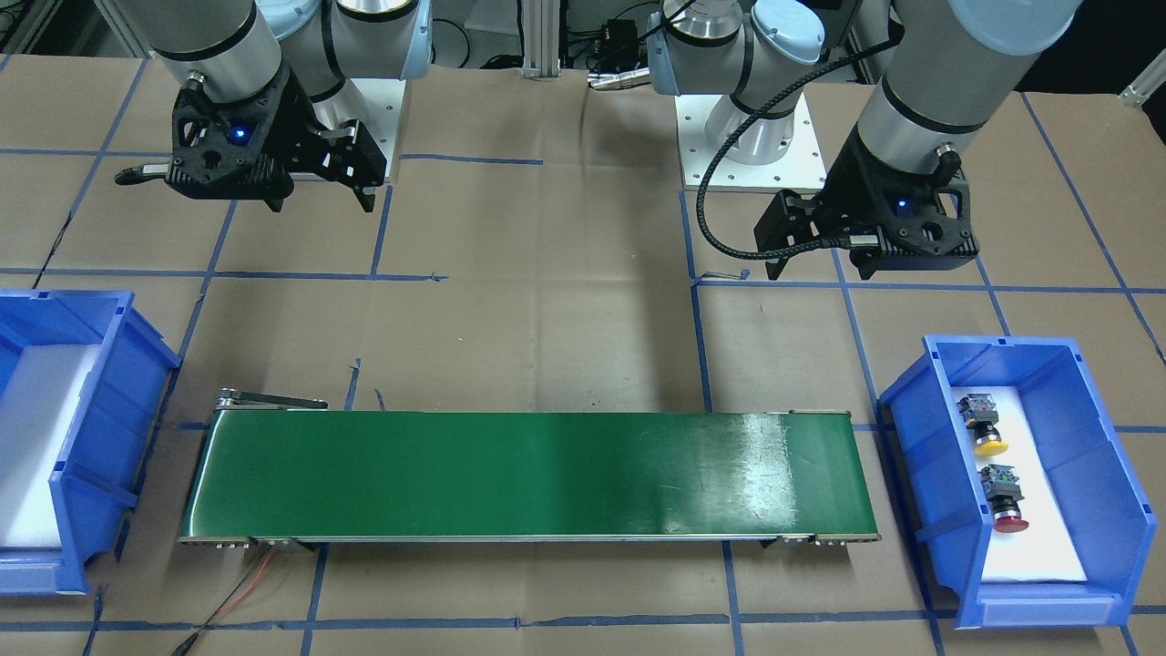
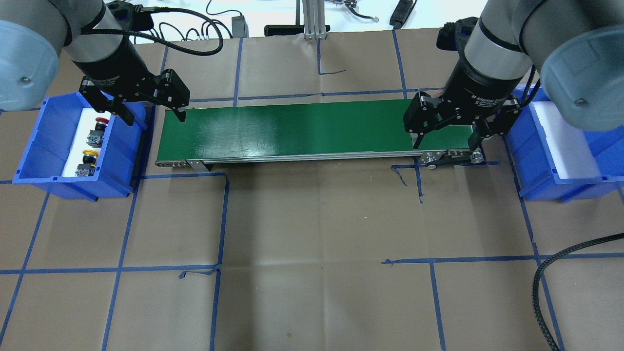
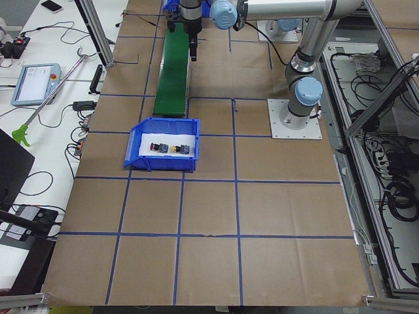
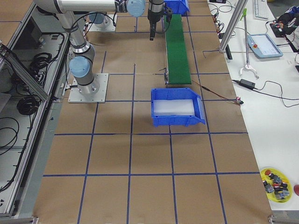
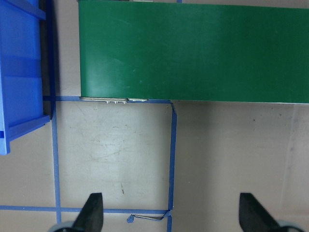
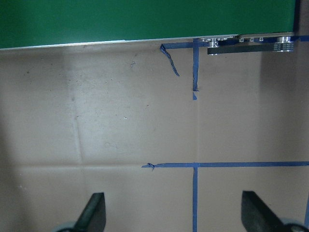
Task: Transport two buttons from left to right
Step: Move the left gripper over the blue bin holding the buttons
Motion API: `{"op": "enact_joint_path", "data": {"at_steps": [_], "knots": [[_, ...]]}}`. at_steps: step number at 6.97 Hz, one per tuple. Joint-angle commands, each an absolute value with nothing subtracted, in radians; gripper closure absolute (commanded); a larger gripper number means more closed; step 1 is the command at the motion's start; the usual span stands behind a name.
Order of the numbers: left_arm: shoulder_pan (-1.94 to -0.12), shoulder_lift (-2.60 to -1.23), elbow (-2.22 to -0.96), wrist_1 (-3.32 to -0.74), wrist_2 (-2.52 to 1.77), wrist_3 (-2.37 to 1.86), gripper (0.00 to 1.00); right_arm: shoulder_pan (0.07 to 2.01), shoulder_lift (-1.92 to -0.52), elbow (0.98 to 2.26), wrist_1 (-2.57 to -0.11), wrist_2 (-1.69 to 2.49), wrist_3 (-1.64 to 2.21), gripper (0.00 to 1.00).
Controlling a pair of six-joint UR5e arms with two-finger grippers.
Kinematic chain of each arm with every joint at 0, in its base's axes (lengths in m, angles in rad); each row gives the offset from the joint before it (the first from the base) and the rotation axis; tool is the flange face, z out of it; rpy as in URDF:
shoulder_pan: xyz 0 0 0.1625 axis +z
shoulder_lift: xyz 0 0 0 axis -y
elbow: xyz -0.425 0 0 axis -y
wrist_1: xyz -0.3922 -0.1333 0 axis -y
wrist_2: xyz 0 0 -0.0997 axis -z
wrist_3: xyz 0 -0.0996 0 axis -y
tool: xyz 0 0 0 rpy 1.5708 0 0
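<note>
While buttons (image 2: 89,155) sat in the 9 o'clock bin (image 2: 36,141), left gripper (image 2: 156,120) and "2F Adaptive"-lettered right gripper (image 2: 443,145) gaped wide, empty.

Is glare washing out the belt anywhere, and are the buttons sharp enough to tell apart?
Front-facing: bright glare patch on the belt toward the buttons' end; yellow button and red button sharp. Overhead: faint sheen only; buttons small, colours clear. Exterior left: buttons are tiny coloured dots. Wrist views: belt evenly lit.

Red button (image 2: 97,130), yellow button (image 2: 86,163) near together; bin (image 2: 117,161) walls around; open above.
</note>
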State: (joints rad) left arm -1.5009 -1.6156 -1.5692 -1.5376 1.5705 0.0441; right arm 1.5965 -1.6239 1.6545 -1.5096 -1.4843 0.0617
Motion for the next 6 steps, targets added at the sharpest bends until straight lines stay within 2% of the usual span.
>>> {"op": "enact_joint_path", "data": {"at_steps": [1,3,6], "knots": [[-1.450,-1.623,-1.560,-1.531,1.572,0.118,0.00,1.595,-1.623,1.655,-1.505,-1.489,0.060,0.00],[-1.320,-1.635,-1.556,-1.528,1.572,0.201,0.00,1.595,-1.623,1.655,-1.505,-1.488,0.060,0.00],[-1.214,-1.738,-1.416,-1.543,1.574,0.303,0.00,1.597,-1.629,1.654,-1.506,-1.486,0.060,0.00]]}}
